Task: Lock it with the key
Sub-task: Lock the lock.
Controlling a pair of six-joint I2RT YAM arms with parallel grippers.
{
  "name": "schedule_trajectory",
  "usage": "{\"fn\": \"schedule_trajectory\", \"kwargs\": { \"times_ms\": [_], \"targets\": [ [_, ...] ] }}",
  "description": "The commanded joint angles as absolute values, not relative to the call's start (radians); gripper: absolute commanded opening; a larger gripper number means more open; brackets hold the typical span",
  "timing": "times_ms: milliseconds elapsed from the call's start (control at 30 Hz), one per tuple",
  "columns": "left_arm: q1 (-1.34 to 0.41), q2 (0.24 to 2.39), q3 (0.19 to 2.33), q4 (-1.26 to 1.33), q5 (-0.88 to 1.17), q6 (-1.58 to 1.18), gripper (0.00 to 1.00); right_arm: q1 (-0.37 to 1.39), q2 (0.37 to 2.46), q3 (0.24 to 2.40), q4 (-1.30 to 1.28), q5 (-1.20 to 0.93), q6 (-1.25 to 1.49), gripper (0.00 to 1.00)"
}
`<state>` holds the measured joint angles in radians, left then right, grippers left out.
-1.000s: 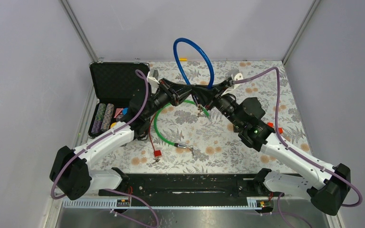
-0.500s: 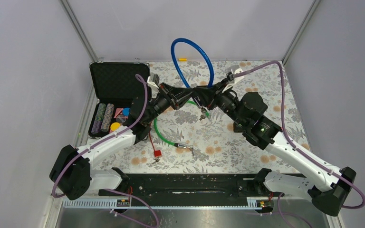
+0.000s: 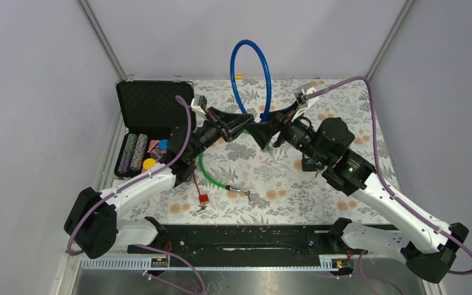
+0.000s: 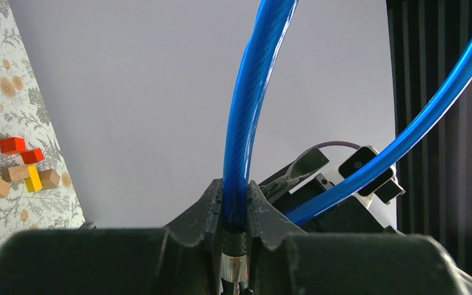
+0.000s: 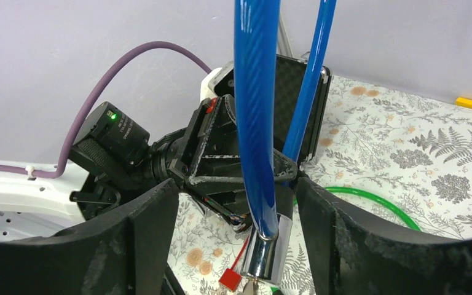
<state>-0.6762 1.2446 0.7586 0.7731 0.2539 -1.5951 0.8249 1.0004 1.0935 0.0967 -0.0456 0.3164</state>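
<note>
Arching from left hand [image 4: 235, 192], cable lock [image 5: 255, 123] ends inside right hand [image 5: 236, 187].

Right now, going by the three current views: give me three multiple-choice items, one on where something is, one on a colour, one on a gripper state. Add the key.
1. Where is the thin green cable loop?
A) lying on the floral-print table
B) on the floor
C) raised in the air

2. What colour is the thick plastic-coated cable that arches up above the table?
A) red
B) blue
C) yellow

3. What state is the left gripper in?
A) open, holding nothing
B) shut on the thick plastic-coated cable, near its metal end
C) resting flat on the table

Key:
1 A, the top view shows it lying flat on the cloth between the arms.
2 B, it is blue in all three views.
3 B, the left wrist view shows both fingers pressed against the cable.
</note>
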Motion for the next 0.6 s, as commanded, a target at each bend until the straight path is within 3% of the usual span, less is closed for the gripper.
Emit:
{"fn": "schedule_trajectory", "kwargs": {
  "times_ms": [0, 133, 367, 500, 567],
  "targets": [
    [-0.671, 1.208, 0.807, 0.887, 0.23, -1.585, 0.0, 0.834, 0.96, 1.13, 0.047, -0.053, 0.331, 0.78],
    [-0.663, 1.219, 0.819, 0.898, 0.227, -1.582, 0.0, 0.834, 0.918, 1.105, 0.007, -0.017, 0.341, 0.81],
    [-0.655, 1.23, 0.827, 0.919, 0.221, -1.564, 0.0, 0.834, 0.871, 1.103, -0.157, 0.015, 0.366, 0.71],
    [-0.65, 1.234, 0.835, 0.917, 0.218, -1.558, 0.0, 0.834, 0.874, 1.101, -0.199, -0.024, 0.377, 0.6],
    [-0.648, 1.236, 0.842, 0.914, 0.218, -1.553, 0.0, 0.835, 0.885, 1.104, -0.213, -0.037, 0.38, 0.44]
  ]
}}
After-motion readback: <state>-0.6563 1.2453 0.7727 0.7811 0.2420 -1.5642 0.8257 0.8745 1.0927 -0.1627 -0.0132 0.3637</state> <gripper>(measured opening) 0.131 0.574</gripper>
